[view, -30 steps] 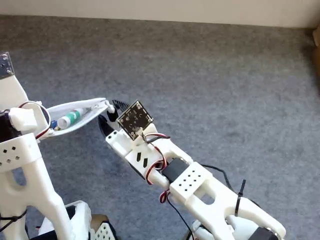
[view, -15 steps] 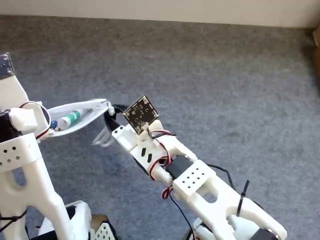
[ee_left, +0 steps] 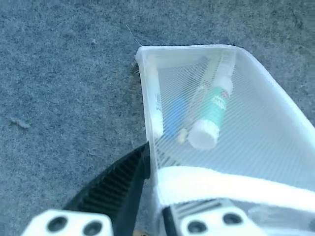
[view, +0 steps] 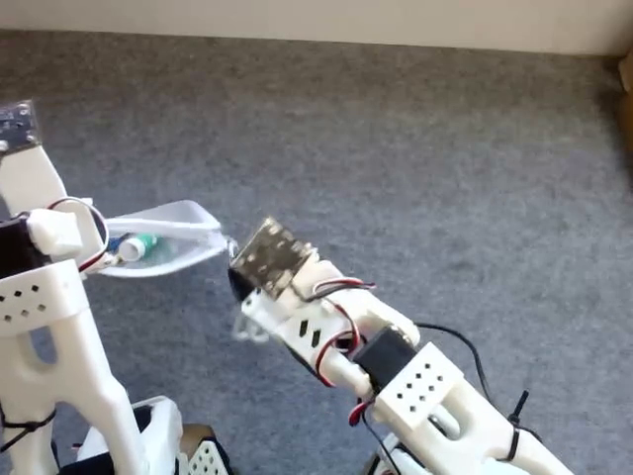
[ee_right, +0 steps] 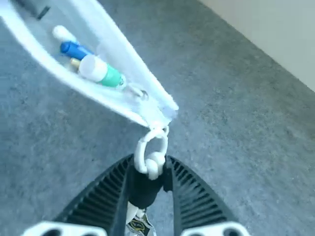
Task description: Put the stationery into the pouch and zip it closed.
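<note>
Grey carpet (view: pixel 445 148) under two arms; stationery packed, zip apparently not yet drawn.
The translucent white mesh pouch (ee_left: pixel 256 128) hangs stretched between both pincers; left gripper (ee_left: pixel 156 172) clenched on its rim, green-and-white glue tube (ee_left: pixel 211 113) and blue pen cap (ee_right: pixel 74 49) just beyond its fingertips; right gripper (ee_right: pixel 149 164) pinches the white zip pull ring (ee_right: pixel 150 150); the mouth gapes, so closing is left to do; wide carpet lies behind that gripper, the pale wall (view: pixel 297 20) well apart.

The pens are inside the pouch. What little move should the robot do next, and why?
Probably the right claw should slide the zipper ring along the top of the pouch. It grips the ring, the left claw holds the pouch, the pens are inside, and the top looks open.
</note>
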Available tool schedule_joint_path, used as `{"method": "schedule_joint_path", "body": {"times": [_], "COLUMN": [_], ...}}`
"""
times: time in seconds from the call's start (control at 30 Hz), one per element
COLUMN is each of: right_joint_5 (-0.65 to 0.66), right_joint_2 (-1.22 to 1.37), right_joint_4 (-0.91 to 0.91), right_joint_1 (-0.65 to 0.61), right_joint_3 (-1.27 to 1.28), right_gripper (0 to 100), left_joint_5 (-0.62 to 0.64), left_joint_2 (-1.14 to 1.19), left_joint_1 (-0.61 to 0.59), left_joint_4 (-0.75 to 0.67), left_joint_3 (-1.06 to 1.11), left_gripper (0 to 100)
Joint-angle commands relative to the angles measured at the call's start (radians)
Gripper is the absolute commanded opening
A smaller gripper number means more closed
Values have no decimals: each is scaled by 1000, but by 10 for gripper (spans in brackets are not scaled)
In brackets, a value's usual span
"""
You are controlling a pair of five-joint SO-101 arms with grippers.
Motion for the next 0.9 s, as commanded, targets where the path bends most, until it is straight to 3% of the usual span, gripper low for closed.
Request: {"method": "schedule_joint_path", "body": {"times": [0.0,0.27,0.7,0.87], "right_joint_5": [31,31,34,35], "right_joint_2": [-25,-45,-532,-638], "right_joint_4": [125,328,441,441], "right_joint_1": [-45,-47,-47,-44], "right_joint_3": [-44,-44,180,265], "right_gripper": [5,5,5,5], "left_joint_5": [-72,-230,-377,-371], "left_joint_2": [-1,-1,1,1], "left_joint_1": [91,291,561,579], "left_joint_4": [-17,-17,-71,-138], "left_joint_3": [-53,-47,-54,-53], "left_gripper": [7,7,8,125]}}
